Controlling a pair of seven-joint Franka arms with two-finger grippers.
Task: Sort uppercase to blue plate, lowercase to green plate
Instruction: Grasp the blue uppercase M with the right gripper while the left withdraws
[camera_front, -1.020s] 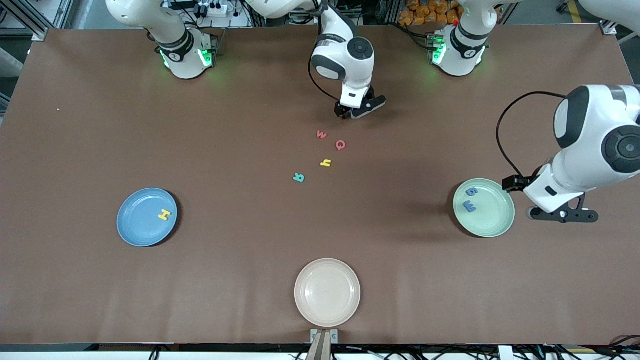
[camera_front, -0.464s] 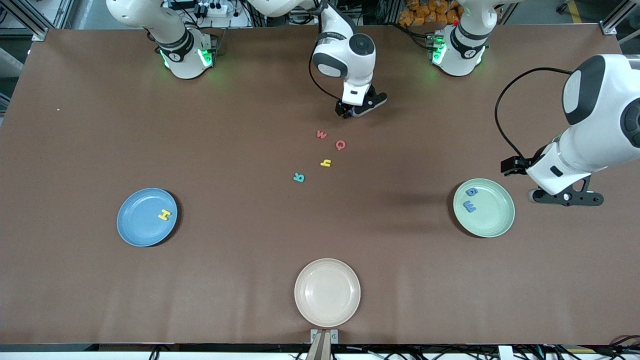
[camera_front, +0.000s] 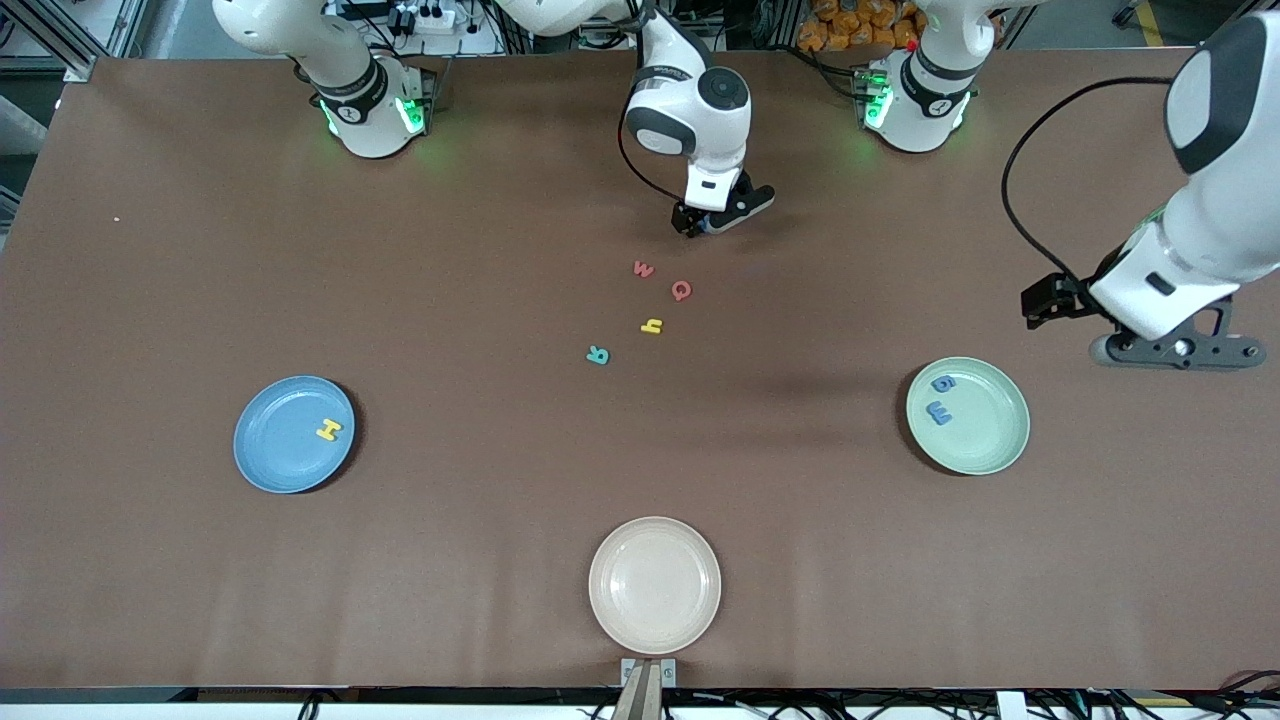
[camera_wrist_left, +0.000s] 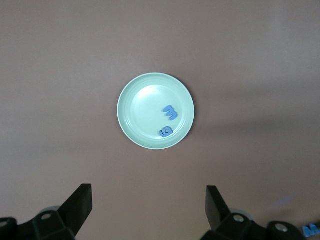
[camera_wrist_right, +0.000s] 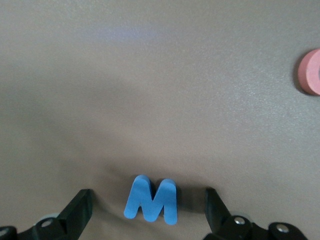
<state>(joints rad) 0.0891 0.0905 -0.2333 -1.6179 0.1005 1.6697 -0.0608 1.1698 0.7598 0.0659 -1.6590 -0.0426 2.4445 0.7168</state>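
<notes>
So right now the right gripper (camera_front: 716, 222) is down at the table with its jaws spread wide, straddling the blue M (camera_wrist_right: 151, 200). In the right wrist view the letter sits flat between the two fingers (camera_wrist_right: 80, 207) with a gap on each side, so nothing is pinched yet. My guess is it's lined up that way so a plain squeeze catches the foam by its edges.

Taking the cream plate (camera_front: 655, 585) as my landmark: the loose pile lies farther from the front camera than it. The teal R (camera_front: 597, 354) is closest to the plate, then the yellow h (camera_front: 651, 325), the red Q (camera_front: 681, 290) and the red w (camera_front: 643, 268), with the M farthest out, under the gripper.

The blue plate (camera_front: 294, 434) sits off toward the right arm's end from the cream plate and holds only the yellow H (camera_front: 327, 430). The green plate (camera_front: 968, 415) sits toward the left arm's end with the blue g (camera_front: 944, 382) and blue m (camera_front: 938, 411) lying in it.

The left gripper (camera_front: 1178, 350) is in the air just off the green plate, jaws wide and empty, and rising away from it. Three letters are sorted, so five are left.
</notes>
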